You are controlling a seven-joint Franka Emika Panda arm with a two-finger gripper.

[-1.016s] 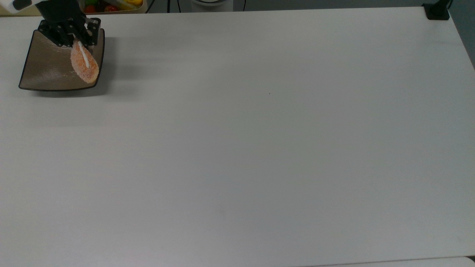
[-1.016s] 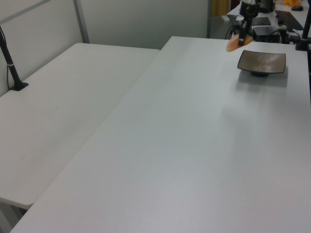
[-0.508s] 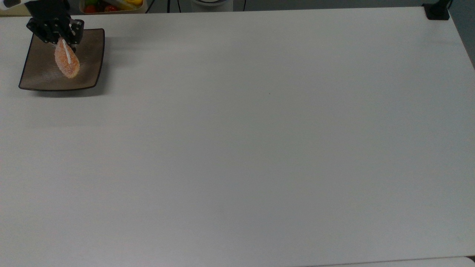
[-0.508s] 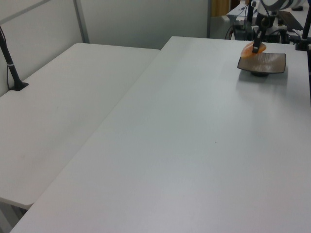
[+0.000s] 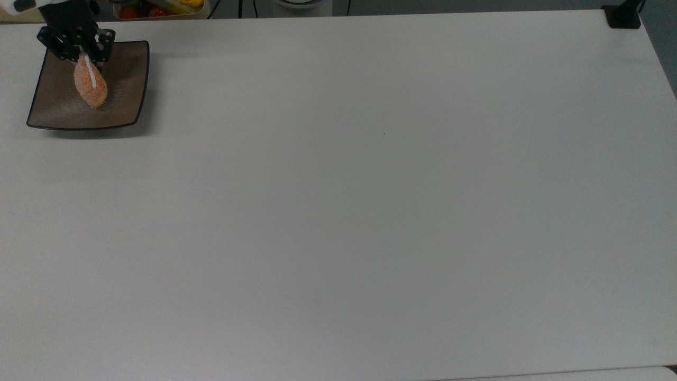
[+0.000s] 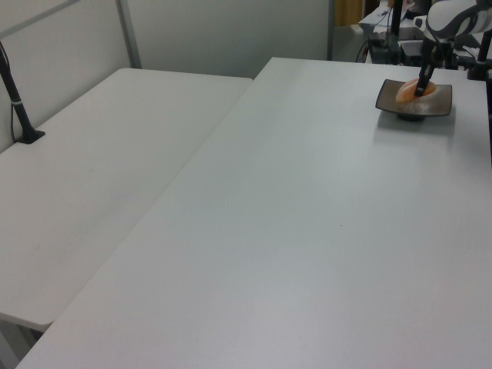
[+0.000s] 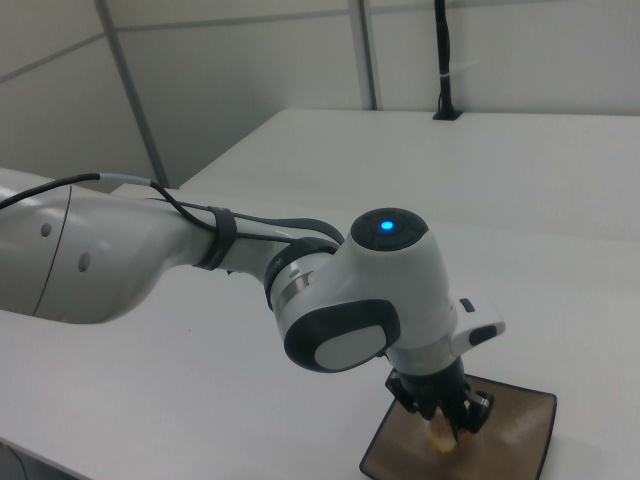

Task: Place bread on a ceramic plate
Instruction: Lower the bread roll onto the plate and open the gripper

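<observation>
The bread point(image 5: 91, 88), an orange-brown oval bun with a white stripe, is inside the square brown ceramic plate point(image 5: 129, 90) at the top view's far left corner of the table. My gripper point(image 5: 83, 54) is opening at the bread's far end, and its fingers are above the plate's surface. In the left view the gripper point(image 6: 421, 86) stands upright over the plate point(image 6: 437, 102) with the bread point(image 6: 410, 90) beside its fingers. The right view has the gripper point(image 7: 450, 424) under the white wrist, with a bit of bread point(image 7: 441, 438) at the plate point(image 7: 515, 440).
A tray of colourful items point(image 5: 158, 6) sits just behind the plate off the table edge. A black post base point(image 5: 623, 16) stands at the top view's far right corner. A second table point(image 6: 100, 177) with a black post point(image 6: 18, 104) adjoins on the left view's left.
The gripper carried the bread from above the plate's right edge leftward over the plate, then lowered it down to the plate's surface.
</observation>
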